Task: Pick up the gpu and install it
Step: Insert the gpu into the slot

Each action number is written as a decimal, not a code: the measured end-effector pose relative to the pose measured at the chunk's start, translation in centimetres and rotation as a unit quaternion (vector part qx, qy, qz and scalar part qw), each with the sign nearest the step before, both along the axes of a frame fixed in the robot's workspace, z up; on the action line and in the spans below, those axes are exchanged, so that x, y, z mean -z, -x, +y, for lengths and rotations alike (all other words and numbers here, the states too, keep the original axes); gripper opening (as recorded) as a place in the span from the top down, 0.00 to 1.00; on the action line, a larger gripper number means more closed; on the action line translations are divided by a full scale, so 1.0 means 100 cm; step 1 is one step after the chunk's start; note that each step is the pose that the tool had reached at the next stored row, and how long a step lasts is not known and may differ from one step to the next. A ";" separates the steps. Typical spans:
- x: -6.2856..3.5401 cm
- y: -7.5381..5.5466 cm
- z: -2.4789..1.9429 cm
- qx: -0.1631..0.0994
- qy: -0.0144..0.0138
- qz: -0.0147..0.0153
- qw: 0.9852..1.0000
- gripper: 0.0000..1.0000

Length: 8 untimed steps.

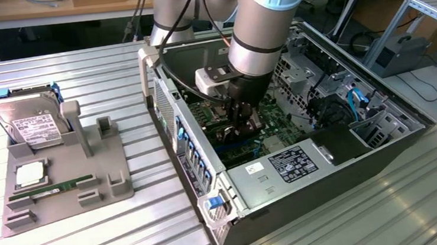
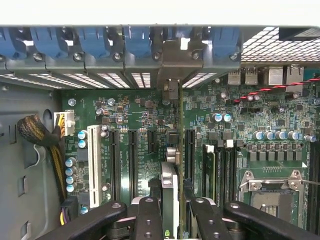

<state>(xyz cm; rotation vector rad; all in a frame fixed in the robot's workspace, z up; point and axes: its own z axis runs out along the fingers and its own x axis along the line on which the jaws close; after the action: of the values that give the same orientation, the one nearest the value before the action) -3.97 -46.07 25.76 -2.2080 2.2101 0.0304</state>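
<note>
Gpu (image 2: 176, 165) pinched edge-on between the claw (image 2: 172, 212) fingers, low in the middle of the wrist frame, standing over a motherboard (image 2: 140, 115) slot inside the open computer case (image 1: 250, 215), already picked up, seemingly not yet pressed fully home

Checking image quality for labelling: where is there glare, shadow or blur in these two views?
Exterior view: even light, mild sheen on the table, the case interior shadowed under the arm. Wrist view: washed-out white band along one edge, the claw blurred up close around the gpu, the motherboard sharp.
</note>
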 end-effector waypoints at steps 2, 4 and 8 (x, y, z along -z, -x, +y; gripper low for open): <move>0.0003 0.000 0.0000 0.000 0.000 0.000 1.000 0.73; 0.0004 0.000 0.0000 0.000 0.000 0.000 1.000 0.73; 0.0004 0.000 0.0000 0.000 0.000 0.007 1.000 0.73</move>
<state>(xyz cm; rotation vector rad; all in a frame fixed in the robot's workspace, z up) -3.97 -46.07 25.72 -2.2141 2.2165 0.0453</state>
